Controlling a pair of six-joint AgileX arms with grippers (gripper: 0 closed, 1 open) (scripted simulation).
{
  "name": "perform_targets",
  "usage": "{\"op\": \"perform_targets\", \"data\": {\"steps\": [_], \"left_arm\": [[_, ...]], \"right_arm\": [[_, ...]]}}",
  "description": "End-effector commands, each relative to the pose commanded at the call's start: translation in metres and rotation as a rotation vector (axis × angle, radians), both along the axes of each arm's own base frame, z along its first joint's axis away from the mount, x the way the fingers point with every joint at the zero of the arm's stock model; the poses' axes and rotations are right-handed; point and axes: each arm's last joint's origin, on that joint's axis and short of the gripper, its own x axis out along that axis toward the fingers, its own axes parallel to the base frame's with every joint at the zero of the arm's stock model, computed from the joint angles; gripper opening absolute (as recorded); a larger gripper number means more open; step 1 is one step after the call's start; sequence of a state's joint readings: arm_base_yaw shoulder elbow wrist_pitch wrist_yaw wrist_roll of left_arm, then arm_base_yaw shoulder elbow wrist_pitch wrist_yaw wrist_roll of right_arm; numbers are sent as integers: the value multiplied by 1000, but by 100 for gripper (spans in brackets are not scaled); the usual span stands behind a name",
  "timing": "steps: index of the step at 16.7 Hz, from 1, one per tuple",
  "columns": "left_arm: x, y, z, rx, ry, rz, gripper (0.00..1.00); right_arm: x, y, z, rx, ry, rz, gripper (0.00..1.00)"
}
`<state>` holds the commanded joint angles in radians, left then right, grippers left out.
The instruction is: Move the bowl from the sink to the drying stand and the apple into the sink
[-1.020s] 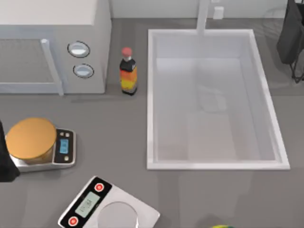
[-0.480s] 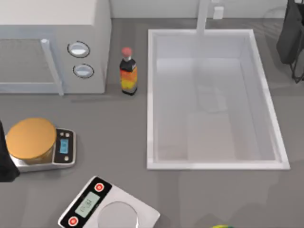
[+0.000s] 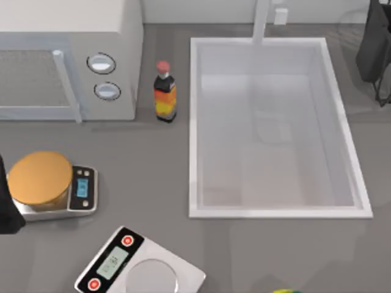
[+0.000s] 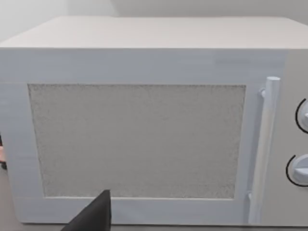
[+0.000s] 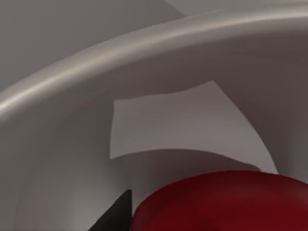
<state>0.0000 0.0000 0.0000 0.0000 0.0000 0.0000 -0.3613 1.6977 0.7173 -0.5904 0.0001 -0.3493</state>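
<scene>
Holding as it was a second ago, the sink [image 3: 192,122] lies bare, with the left arm [image 3: 5,207] parked at the worktop's left edge. The right end effector [image 5: 120,211] sits far right, just beside the apple [image 5: 226,202] — whether it grips, I cannot tell — so the apple's transfer looks pending.

A large white rectangular sink [image 3: 275,210] with a raised rim is lying on the grey bench [image 3: 153,165] toward the right, its white faucet post [image 3: 261,21] rising at the far rim. A red-capped dark bottle with an orange-yellow label [image 3: 164,93] is standing upright just left of the sink, beside a white microwave [image 3: 67,58]. An orange disc [image 3: 40,178] is resting on a small silver scale [image 3: 82,190] at the left. A second silver scale [image 3: 137,265] is lying tilted near the front edge.
</scene>
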Motion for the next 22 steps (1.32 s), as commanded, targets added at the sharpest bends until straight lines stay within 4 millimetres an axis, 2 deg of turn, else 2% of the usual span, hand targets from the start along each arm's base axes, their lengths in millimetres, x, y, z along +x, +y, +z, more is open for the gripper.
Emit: {"op": "perform_targets", "data": {"steps": [2,15,22], "left_arm": [[0,0,0,0,0,0,100],[0,0,0,0,0,0,100],[0,0,0,0,0,0,100]], "right_arm": [[0,0,0,0,0,0,100],[0,0,0,0,0,0,2],[0,0,0,0,0,0,0]]}}
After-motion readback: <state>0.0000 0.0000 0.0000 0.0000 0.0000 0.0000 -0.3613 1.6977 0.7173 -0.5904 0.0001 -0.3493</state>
